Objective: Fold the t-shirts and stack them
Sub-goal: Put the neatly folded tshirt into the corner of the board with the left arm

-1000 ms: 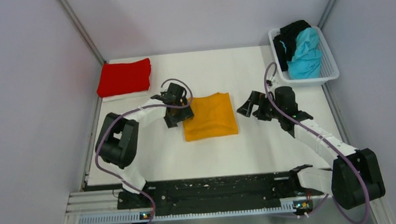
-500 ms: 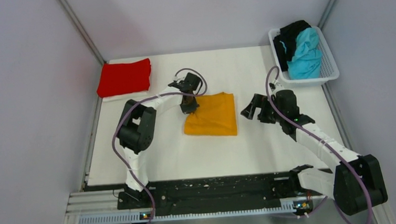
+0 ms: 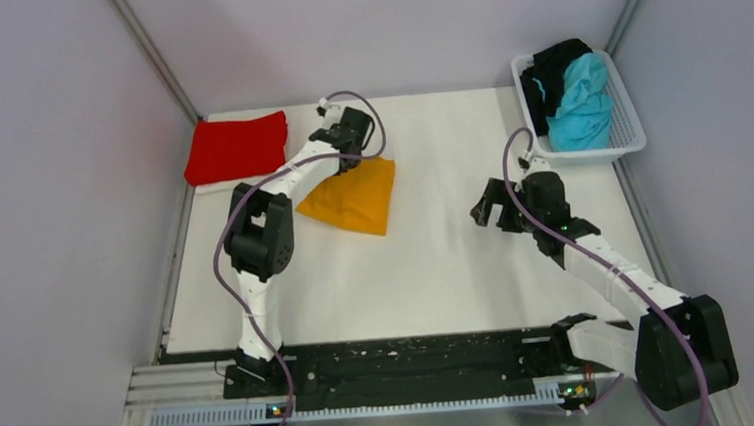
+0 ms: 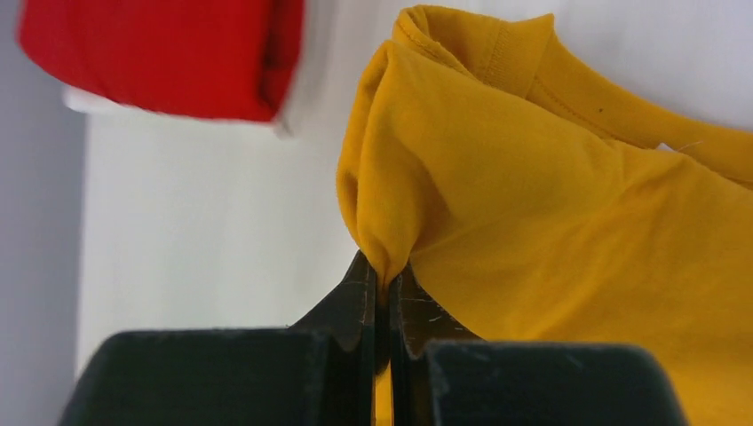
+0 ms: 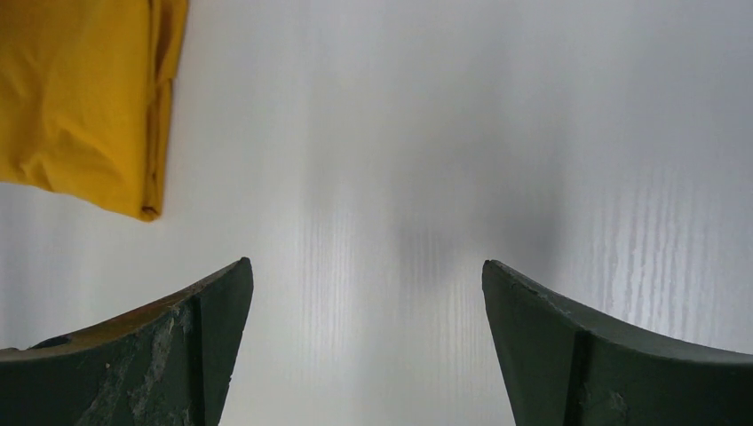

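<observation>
The folded orange-yellow t-shirt (image 3: 354, 200) lies left of the table's middle, turned askew, and also fills the left wrist view as the orange-yellow t-shirt (image 4: 568, 204). My left gripper (image 3: 348, 161) is shut on a pinch of its far corner; the wrist view shows cloth squeezed between the left gripper (image 4: 387, 277) jaws. A folded red t-shirt (image 3: 236, 148) rests at the far left corner, seen close as the red t-shirt (image 4: 169, 53). My right gripper (image 3: 485, 205) hovers open over bare table; the right gripper (image 5: 366, 275) has nothing between its fingers.
A white basket (image 3: 627, 120) at the far right holds a turquoise t-shirt (image 3: 580, 104) and a black t-shirt (image 3: 551, 68). Grey walls close in both sides. The orange-yellow t-shirt's edge (image 5: 89, 98) shows at the upper left of the right wrist view.
My left gripper shut on the orange-yellow t-shirt's corner and dragged it left and toward the far side, nearer the red t-shirt, rotating it. The right gripper drifted slightly right, still open.
</observation>
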Controlling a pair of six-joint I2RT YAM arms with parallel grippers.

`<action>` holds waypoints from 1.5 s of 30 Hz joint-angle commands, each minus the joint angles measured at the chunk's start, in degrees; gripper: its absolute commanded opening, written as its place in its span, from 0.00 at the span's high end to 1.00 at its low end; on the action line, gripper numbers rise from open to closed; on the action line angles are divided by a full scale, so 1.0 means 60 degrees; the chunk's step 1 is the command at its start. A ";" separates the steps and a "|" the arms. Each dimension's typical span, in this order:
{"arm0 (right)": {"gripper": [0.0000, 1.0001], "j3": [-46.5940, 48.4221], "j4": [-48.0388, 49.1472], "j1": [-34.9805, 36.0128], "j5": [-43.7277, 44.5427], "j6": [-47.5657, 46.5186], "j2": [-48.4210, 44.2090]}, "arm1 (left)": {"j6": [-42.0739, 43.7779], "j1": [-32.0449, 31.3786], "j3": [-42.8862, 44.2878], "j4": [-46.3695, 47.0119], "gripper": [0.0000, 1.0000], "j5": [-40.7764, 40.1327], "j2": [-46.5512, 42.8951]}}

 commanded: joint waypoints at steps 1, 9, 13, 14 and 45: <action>0.02 0.0385 -0.0087 -0.0057 0.0890 -0.0435 -0.0456 | 0.2857 0.0732 0.0574 0.1688 1.00 -0.1580 -0.0413; 0.02 0.0512 -0.0141 -0.0044 0.1542 -0.0595 -0.0293 | 0.5803 0.1791 0.1583 0.3166 1.00 -0.1688 -0.0285; 0.02 0.0644 -0.0220 -0.0048 0.1615 -0.0627 0.0064 | 0.6420 0.2100 0.2749 0.2999 1.00 -0.1563 -0.0033; 0.02 0.0666 -0.0229 -0.0045 0.1621 -0.0632 0.0115 | 0.6498 0.2129 0.2980 0.2946 1.00 -0.1521 -0.0014; 0.02 0.1009 -0.0257 -0.0053 0.2179 -0.0630 0.1377 | 0.6109 0.2230 0.5576 0.1868 1.00 -0.0438 -0.0676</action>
